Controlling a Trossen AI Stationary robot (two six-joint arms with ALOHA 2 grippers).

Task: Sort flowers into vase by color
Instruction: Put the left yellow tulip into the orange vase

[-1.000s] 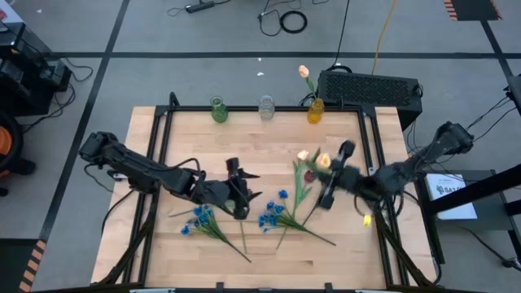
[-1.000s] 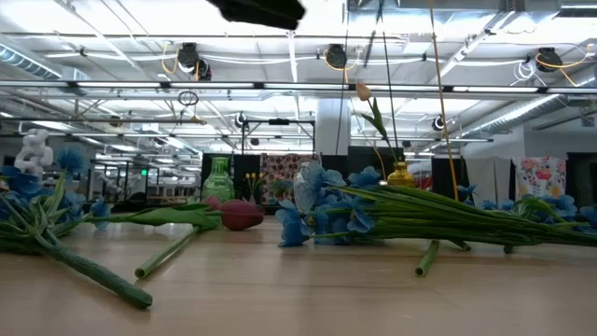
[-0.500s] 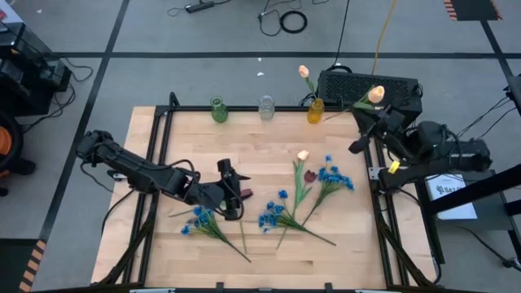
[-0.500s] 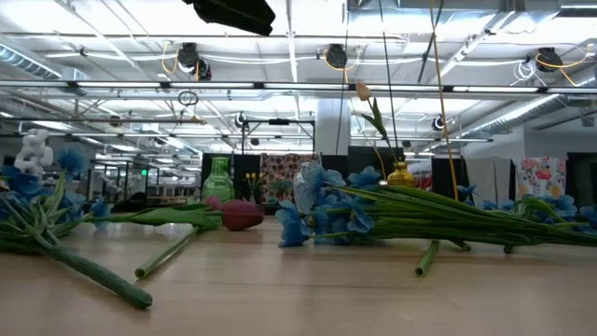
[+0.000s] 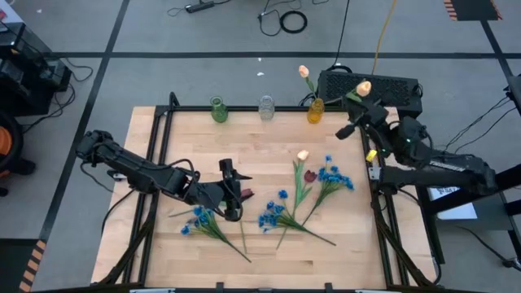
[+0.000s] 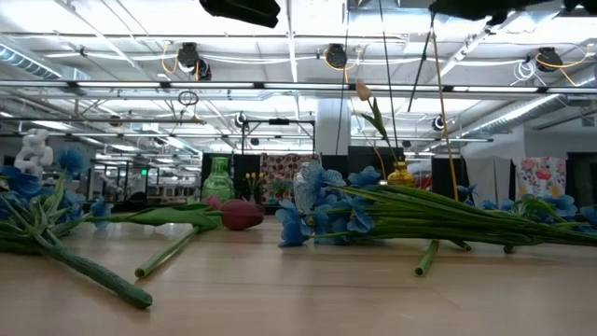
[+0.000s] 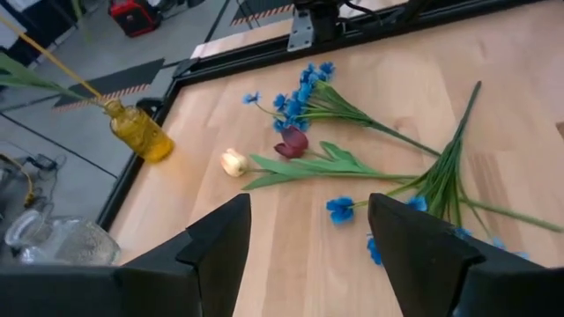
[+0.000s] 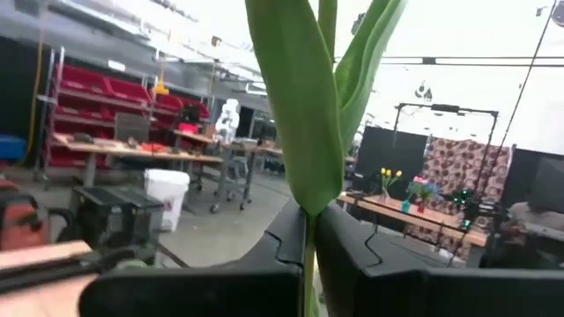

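Left of the yellow vase [image 5: 315, 111], along the table's [image 5: 342, 252] far edge, I see a clear vase [image 5: 266, 107] and, further left, a green vase [image 5: 217, 109]. My left gripper [image 5: 231, 192] hangs well to the near-left of the yellow vase, over the table's middle, fingers [image 7: 218, 245] spread and holding nothing. Just beside it lies a blue flower bunch [image 5: 198, 218]; two more blue bunches [image 5: 273, 213], a dark red tulip [image 5: 309, 175] and a cream-yellow tulip [image 5: 303, 155] lie on the wood nearer than the yellow vase. One cream-yellow tulip already stands in that vase. Just right of it, my right gripper [image 5: 352, 129] is clenched on the stem of another cream-yellow tulip [image 5: 363, 87], lifted above the table's far right corner.
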